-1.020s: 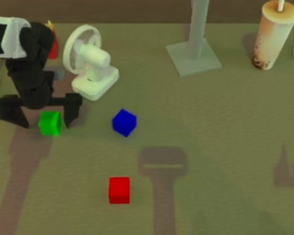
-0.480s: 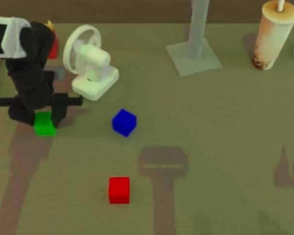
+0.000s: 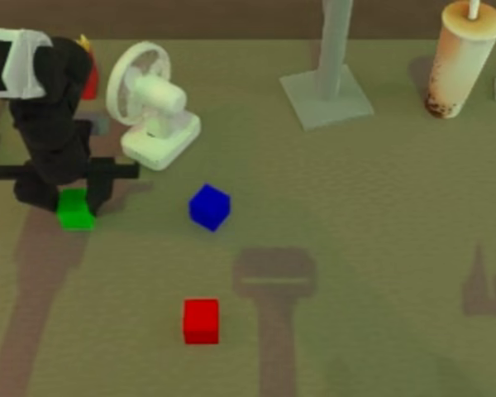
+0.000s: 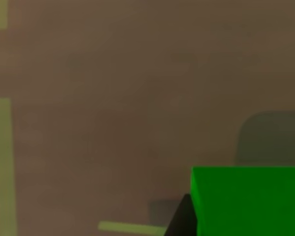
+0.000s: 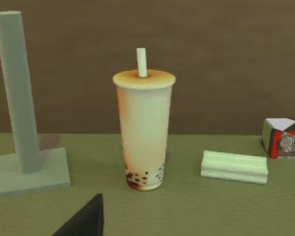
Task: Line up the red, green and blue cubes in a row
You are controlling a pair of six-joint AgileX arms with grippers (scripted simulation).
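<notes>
Left hand [image 3: 73,201], at the left edge of the top view, is clamped on the green cube [image 3: 75,209], fingers either side, likely so it can be carried toward the others. Blue cube [image 3: 209,207] sits left of centre on the counter [image 3: 380,248]; red cube [image 3: 201,321] lies lower, apart. Right hand shows only a dark finger tip [image 5: 83,221]; I cannot tell its state.

left hand [image 3: 66,198] lowered, fingers closed in
</notes>
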